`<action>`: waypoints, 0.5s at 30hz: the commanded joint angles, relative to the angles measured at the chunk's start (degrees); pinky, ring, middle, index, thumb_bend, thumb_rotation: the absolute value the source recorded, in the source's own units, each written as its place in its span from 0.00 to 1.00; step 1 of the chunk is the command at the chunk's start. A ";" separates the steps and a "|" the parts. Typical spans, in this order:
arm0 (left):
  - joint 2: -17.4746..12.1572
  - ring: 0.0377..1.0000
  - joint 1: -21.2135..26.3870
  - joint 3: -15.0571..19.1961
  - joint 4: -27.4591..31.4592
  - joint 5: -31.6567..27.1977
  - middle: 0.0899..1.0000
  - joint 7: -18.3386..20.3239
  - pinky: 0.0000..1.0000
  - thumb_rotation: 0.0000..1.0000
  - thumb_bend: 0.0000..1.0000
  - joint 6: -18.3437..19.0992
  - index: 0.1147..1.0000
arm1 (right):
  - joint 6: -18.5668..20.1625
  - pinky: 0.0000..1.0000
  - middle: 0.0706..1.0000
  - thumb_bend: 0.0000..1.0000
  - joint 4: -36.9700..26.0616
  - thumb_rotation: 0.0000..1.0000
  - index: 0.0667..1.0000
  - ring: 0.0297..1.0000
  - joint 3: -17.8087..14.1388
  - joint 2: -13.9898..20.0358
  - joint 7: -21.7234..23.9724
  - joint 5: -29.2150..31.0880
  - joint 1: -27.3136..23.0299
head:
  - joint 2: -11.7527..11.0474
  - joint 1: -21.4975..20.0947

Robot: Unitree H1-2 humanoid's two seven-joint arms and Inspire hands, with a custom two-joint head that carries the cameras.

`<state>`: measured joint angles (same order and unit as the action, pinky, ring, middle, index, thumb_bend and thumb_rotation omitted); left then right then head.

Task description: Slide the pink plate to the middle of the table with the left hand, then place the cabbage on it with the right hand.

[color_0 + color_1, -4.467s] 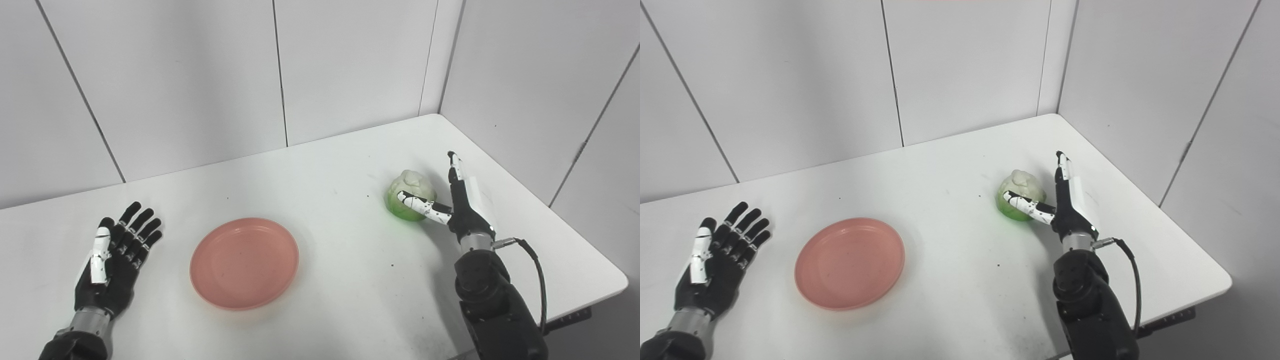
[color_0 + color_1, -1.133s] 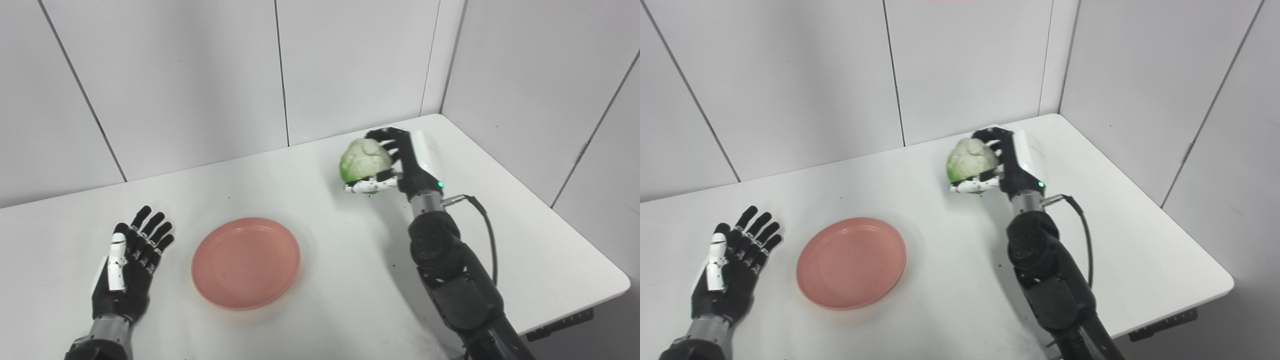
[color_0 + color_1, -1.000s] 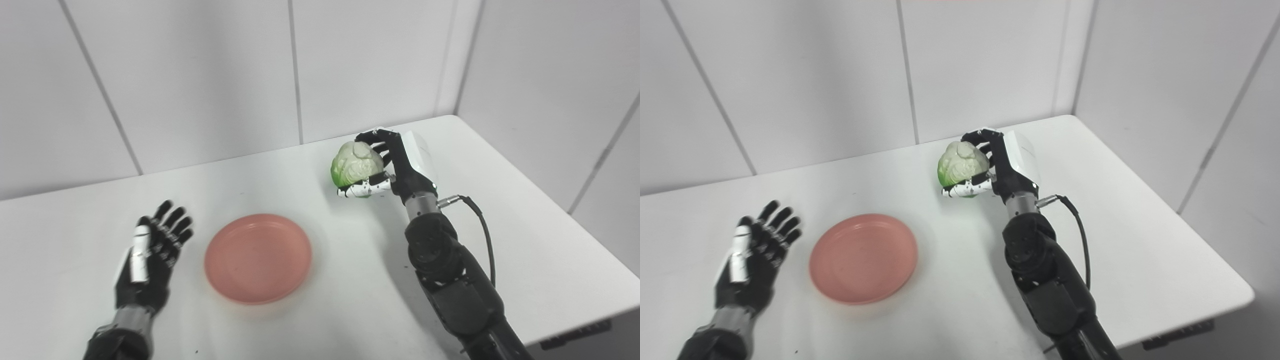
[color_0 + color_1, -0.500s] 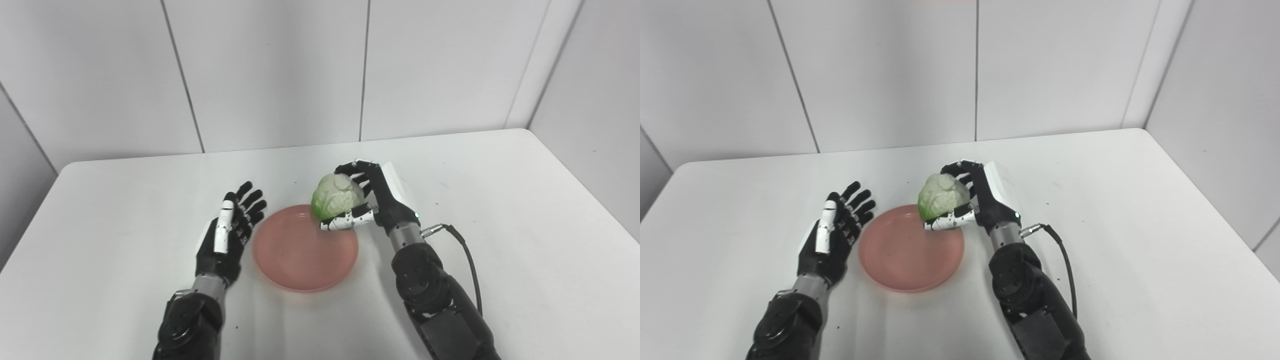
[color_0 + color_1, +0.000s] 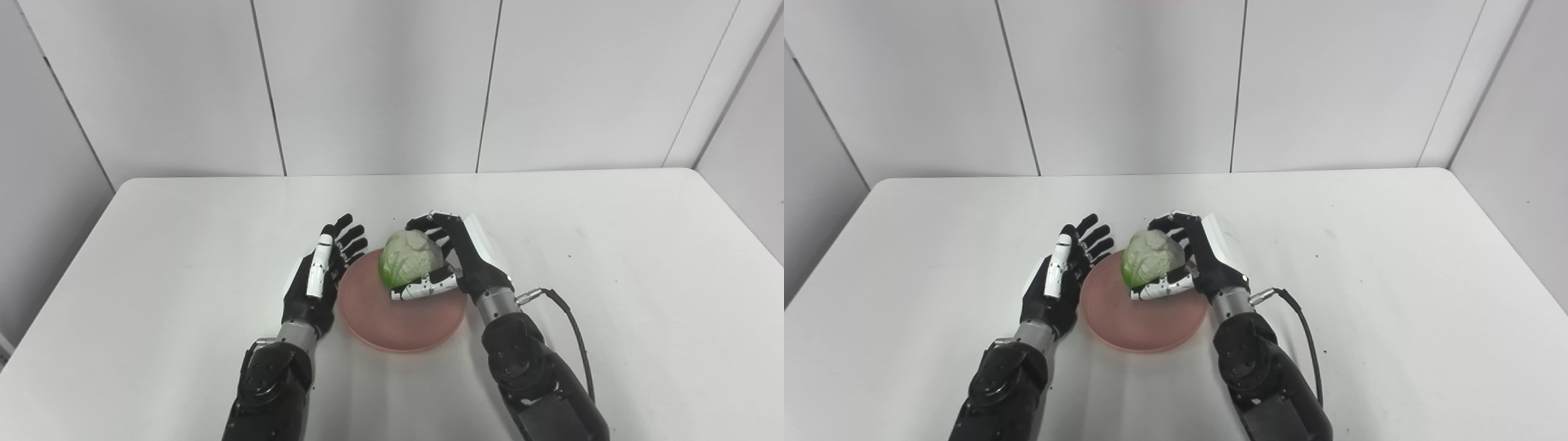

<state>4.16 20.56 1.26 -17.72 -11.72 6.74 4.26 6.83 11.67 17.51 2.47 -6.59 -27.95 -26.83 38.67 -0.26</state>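
On our left, the left robot hand (image 5: 318, 282) lies with its fingers spread and holding nothing, just beside the left rim of the pink plate (image 5: 401, 309); we cannot tell whether it touches the rim. The plate sits on the white surface (image 5: 612, 275) near its middle. Above the plate's far half, the right robot hand (image 5: 456, 263) has its fingers and thumb curled around the cabbage (image 5: 409, 265), which looks to be held just over the plate rather than resting on it, though we cannot be sure of the gap. We judge the main risk to be a release from height: the cabbage is round and could roll off the shallow plate toward the far side, since it hangs over the far half rather than the centre. The thumb under it could also drag it as the hand opens, and a bump on the rim could shove the plate. Compared with the picture from 4.5 seconds ago, the cabbage was then on the surface well to the right of the plate with the right hand open against it, and the left hand lay well apart from the plate; the camera has also swung.
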 commanded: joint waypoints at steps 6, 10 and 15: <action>0.84 0.86 0.41 -0.42 0.78 1.11 0.87 -1.16 0.85 1.00 0.46 2.62 0.86 | -3.77 0.41 0.46 0.52 1.03 0.00 0.48 0.37 1.36 -0.39 -0.27 -1.38 -1.81 | 0.23 0.04; 0.80 0.86 0.35 -0.34 1.00 1.05 0.87 -1.05 0.85 1.00 0.46 2.81 0.86 | -3.16 0.39 0.46 0.52 1.08 0.00 0.49 0.37 1.94 -0.46 0.22 -1.99 -1.33 | 0.37 -0.43; 0.53 0.87 0.24 -0.51 1.41 1.19 0.87 -0.87 0.86 1.00 0.46 3.27 0.87 | -2.53 0.39 0.46 0.51 0.64 0.00 0.49 0.37 2.49 -0.17 1.45 -2.54 -0.68 | 0.43 -0.55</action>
<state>4.77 20.56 1.19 -16.64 -10.91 5.87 6.06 6.17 13.54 19.73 2.44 -5.52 -30.06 -26.41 39.11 -0.88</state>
